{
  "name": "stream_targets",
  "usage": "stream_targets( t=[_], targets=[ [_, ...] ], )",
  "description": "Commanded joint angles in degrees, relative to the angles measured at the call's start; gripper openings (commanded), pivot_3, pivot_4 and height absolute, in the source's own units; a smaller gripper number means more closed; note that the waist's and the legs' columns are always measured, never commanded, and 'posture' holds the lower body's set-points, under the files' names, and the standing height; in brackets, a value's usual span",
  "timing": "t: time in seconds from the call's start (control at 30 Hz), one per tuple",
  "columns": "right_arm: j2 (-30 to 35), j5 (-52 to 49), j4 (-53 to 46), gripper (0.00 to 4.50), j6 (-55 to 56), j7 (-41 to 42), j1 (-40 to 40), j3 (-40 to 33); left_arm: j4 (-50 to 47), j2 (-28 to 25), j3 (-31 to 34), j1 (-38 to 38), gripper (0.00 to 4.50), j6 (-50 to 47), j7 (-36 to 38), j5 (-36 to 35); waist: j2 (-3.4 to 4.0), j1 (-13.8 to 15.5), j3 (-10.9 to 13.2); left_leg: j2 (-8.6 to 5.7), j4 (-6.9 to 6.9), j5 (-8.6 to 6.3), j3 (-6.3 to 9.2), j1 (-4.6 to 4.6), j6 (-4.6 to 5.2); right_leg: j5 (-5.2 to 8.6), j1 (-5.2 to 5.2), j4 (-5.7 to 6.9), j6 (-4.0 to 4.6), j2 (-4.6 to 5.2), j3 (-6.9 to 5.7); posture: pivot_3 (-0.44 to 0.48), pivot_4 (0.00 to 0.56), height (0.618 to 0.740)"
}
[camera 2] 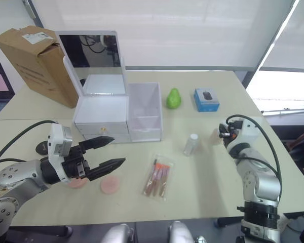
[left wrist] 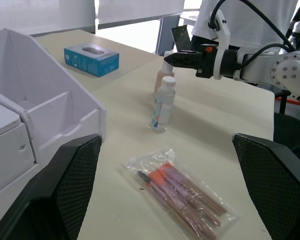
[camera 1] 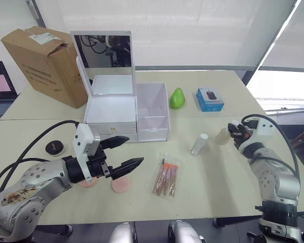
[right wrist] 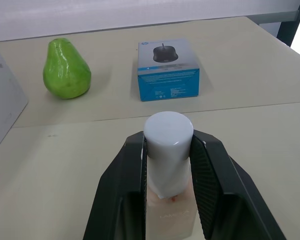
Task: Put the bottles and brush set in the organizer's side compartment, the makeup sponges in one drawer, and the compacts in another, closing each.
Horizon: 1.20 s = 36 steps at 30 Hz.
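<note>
Organizer [camera 1: 126,114] mid-table; brush set [camera 1: 166,177] in front; bottle [camera 1: 199,144] right of it; sponges [camera 1: 121,185] front-left

The left gripper [camera 1: 122,153] hangs with its jaws spread over the surface [camera 1: 213,177]. Just beneath and behind its jaws lie two sponges [camera 1: 120,186], and the brush set [camera 1: 166,178] lies just ahead of them. The organizer [camera 1: 126,114] stands close beyond the jaws, its side bin [camera 1: 152,114] open at the top, with the mirror lid [camera 1: 102,62] upright behind. Between the two grippers stands a clear bottle [camera 1: 199,144], near the right gripper [camera 1: 234,132], whose jaws pinch a tan bottle [right wrist: 168,170]. Past those jaws stand a pear [right wrist: 66,69] and a blue box [right wrist: 168,70], with bare surface between.
</note>
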<state>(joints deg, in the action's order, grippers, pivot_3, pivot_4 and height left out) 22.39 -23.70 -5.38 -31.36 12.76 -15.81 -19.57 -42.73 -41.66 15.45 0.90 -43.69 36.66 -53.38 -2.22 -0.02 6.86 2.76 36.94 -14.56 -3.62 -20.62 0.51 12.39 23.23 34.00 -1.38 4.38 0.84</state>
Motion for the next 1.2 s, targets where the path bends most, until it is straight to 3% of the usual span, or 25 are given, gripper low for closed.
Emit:
stream_targets(
  t=[0.03,0.33,0.47,0.67,0.87,1.2],
  targets=[
    [0.4,-0.1,-1.0,0.91,1.7,0.8,-1.1,-0.3,-1.4,-0.4,0.9,0.3,4.50,1.6,-0.2,-0.7,0.01,0.0,0.0,0.00,0.00,0.00,0.00,0.00,0.00,0.00,0.01,0.00,0.00,0.00,0.00,0.000,0.150,0.740],
    [3.0,-4.0,-7.7,0.91,-3.1,2.8,-5.2,-0.6,-0.5,0.0,0.1,-0.4,4.50,1.9,0.2,0.3,0.30,-0.3,0.2,0.01,-0.02,0.00,0.01,-0.02,0.00,0.02,0.05,-0.01,0.01,0.00,0.02,0.000,0.150,0.740],
    [4.9,-13.9,-13.4,0.91,-13.7,2.9,-16.8,-0.9,0.8,0.3,0.1,-0.6,4.50,2.5,0.2,1.0,0.54,-0.8,0.4,0.00,-0.06,0.00,0.01,-0.06,0.00,0.01,0.13,0.00,0.01,-0.02,0.07,0.000,0.150,0.740],
    [3.2,-23.3,-13.5,0.91,-25.4,1.3,-31.9,3.5,4.1,1.5,0.8,0.5,4.50,3.5,-1.5,1.8,0.28,-0.7,0.4,0.05,-0.16,-0.03,0.18,0.13,0.05,0.09,0.02,0.00,0.17,-0.18,0.03,0.000,0.150,0.740],
    [-1.0,-23.2,-10.2,0.91,-30.3,-0.6,-39.9,9.9,6.4,0.9,2.9,0.2,4.50,4.1,-2.2,3.0,0.12,-0.6,0.4,0.06,-0.16,-0.03,0.16,-0.26,0.05,-0.08,0.30,0.00,0.46,-0.01,-0.07,0.000,0.150,0.740],
    [-3.2,-12.6,-0.4,0.91,-21.3,8.6,-40.2,22.1,4.7,0.6,4.7,-1.6,4.50,3.6,-2.6,2.4,0.00,-0.7,0.3,0.03,-0.15,-0.03,0.11,-0.58,0.06,-0.22,0.59,0.03,0.65,-0.02,-0.07,0.000,0.150,0.740]
  ],
)
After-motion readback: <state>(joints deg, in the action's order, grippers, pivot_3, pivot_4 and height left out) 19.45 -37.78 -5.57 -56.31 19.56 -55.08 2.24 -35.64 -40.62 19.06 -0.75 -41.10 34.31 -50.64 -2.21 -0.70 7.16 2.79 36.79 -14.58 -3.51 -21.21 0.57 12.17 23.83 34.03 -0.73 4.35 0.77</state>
